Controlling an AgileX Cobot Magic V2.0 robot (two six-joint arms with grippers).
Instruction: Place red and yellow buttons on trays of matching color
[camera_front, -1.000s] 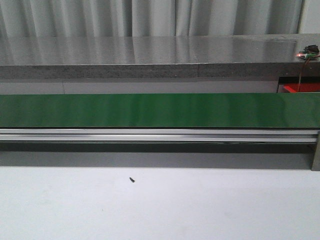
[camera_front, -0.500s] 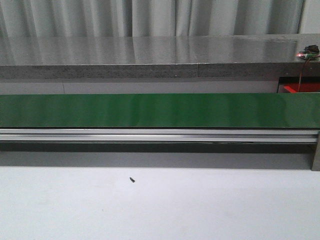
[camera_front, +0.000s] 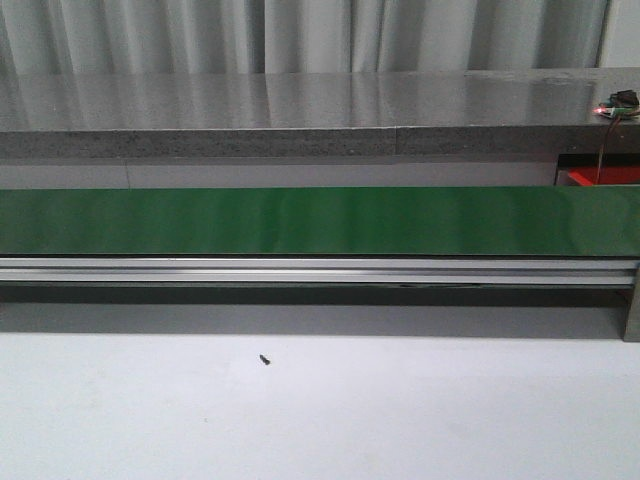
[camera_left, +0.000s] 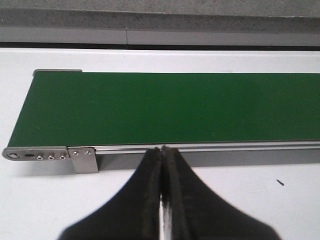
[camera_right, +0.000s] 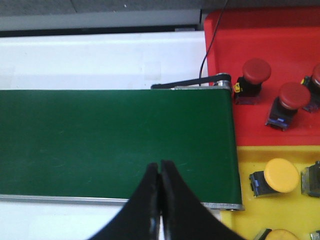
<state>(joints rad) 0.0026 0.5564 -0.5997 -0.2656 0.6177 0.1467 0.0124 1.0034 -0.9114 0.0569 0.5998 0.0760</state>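
A: Arms?
B: Neither shows in the front view. Left gripper (camera_left: 163, 150) hangs over the near rail of the green belt (camera_left: 170, 107), jaws pressed together, nothing between them. Right gripper (camera_right: 159, 165) sits over the belt's near half, jaws also together, empty.

A: Buttons?
B: Right wrist view only. Red tray (camera_right: 280, 75) lies past the belt's end with red buttons on it: one (camera_right: 252, 77) close to the belt end, one (camera_right: 289, 102) beside it, a third cut off by the picture edge. Yellow tray (camera_right: 250, 210) touches the red tray's edge and holds a yellow button (camera_right: 277, 177); another yellow one (camera_right: 281, 234) is half out of frame. None on the belt.

A: Edges, room?
B: Belt surface bare in all three views. Left wrist view shows the belt's other end with a metal bracket (camera_left: 84, 158) on the rail, white table (camera_left: 50, 200) around it. A small dark speck (camera_front: 264, 359) lies on the table in front of the belt. Grey counter (camera_front: 300, 115) runs behind. A thin black cable (camera_right: 209, 47) crosses the red tray's corner near the belt roller.
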